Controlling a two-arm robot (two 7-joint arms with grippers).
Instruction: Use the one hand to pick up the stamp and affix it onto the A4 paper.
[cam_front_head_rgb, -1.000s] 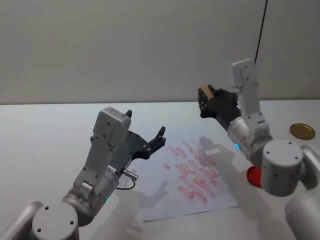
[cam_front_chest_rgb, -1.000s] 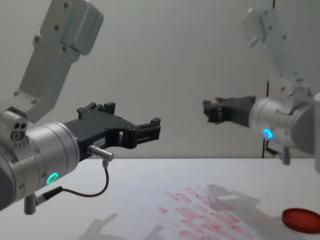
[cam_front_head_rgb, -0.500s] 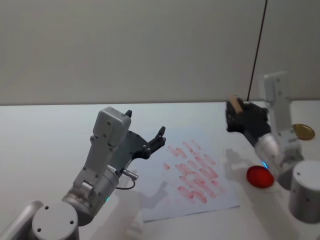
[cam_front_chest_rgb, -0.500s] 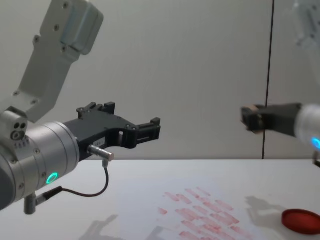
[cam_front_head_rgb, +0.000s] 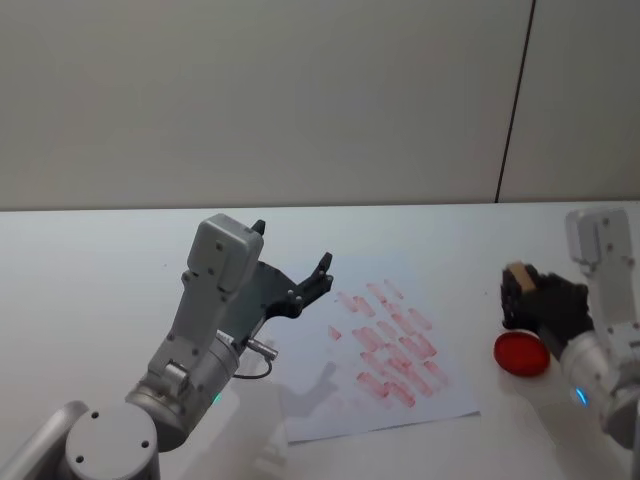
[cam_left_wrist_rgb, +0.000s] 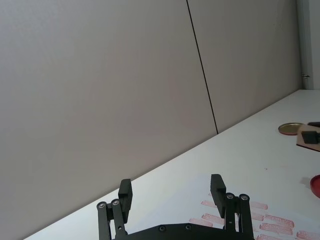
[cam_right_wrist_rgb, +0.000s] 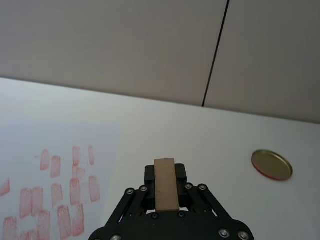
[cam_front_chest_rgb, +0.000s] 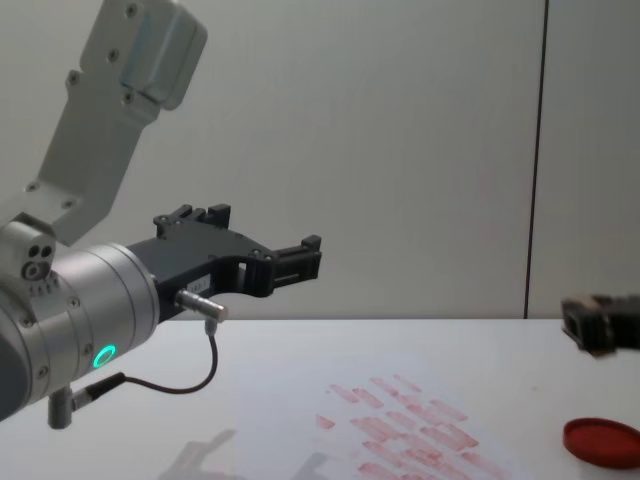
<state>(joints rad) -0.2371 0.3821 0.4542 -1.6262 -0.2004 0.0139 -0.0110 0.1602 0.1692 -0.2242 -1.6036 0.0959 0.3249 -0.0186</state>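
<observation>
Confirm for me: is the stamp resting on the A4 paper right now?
No, the right gripper holds the stamp in the air beside the red ink pad, off the A4 paper.

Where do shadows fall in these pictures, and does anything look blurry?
Head view: the left gripper casts a soft grey shadow onto the A4 paper and table beneath it. Chest view: the right gripper looks smeared at the edge, above the crisp red ink pad. Right wrist view: the stamp looks sharp between its fingers.

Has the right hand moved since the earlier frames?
Yes. The right hand, holding the stamp, has swung rightward and down, off the A4 paper, to the red ink pad.
</observation>
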